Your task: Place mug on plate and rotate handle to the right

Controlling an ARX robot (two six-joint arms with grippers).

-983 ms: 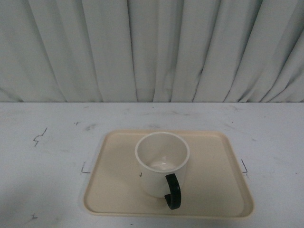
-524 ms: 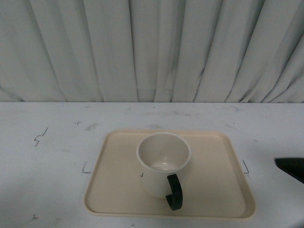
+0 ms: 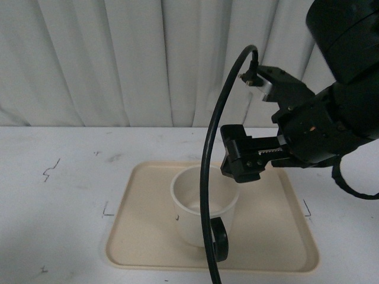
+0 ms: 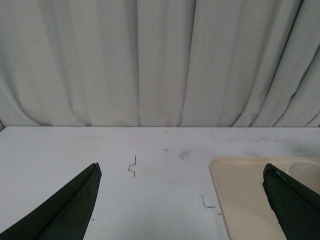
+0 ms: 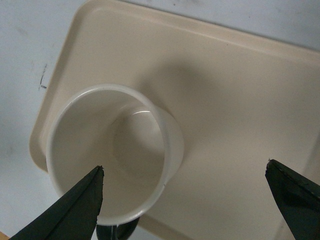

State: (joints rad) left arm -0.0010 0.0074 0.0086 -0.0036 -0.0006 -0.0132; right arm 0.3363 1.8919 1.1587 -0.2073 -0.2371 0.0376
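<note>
The mug (image 3: pixel 203 204) stands upright on the plate (image 3: pixel 139 236), below the right gripper (image 5: pixel 183 167) and nearer one fingertip than the other. That gripper has only just swung in over it — placing looks done, and turning the handle (image 3: pixel 222 238) remains. Its fingers are spread wide and empty. The front view shows the handle pointing back toward the robot, beside a black cable (image 3: pixel 205 148); the right wrist view barely catches it. The left gripper (image 4: pixel 182 170), also spread — seen only by its own camera — hangs over the table (image 4: pixel 60 150) beside the plate.
</note>
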